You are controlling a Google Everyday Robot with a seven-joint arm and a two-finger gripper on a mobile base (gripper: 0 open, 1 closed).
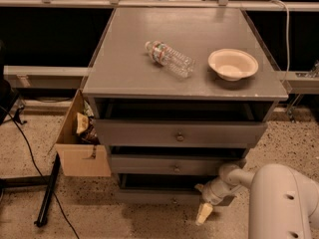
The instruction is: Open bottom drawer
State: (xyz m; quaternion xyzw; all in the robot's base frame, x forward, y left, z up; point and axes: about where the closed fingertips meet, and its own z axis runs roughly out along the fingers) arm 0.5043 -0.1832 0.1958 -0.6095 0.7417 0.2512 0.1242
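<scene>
The grey cabinet has three drawer fronts stacked below its top. The bottom drawer is the lowest and slimmest grey front, near the floor, with a small knob at its centre. It looks pulled out slightly, with a dark gap above it. My gripper hangs low at the drawer's right end, right of the knob, pointing down toward the floor. The white arm reaches in from the lower right.
The middle drawer and top drawer stand slightly out. A plastic bottle lies on the cabinet top beside a white bowl. A cardboard box sits against the cabinet's left side. A black stand leg and cables lie on the speckled floor.
</scene>
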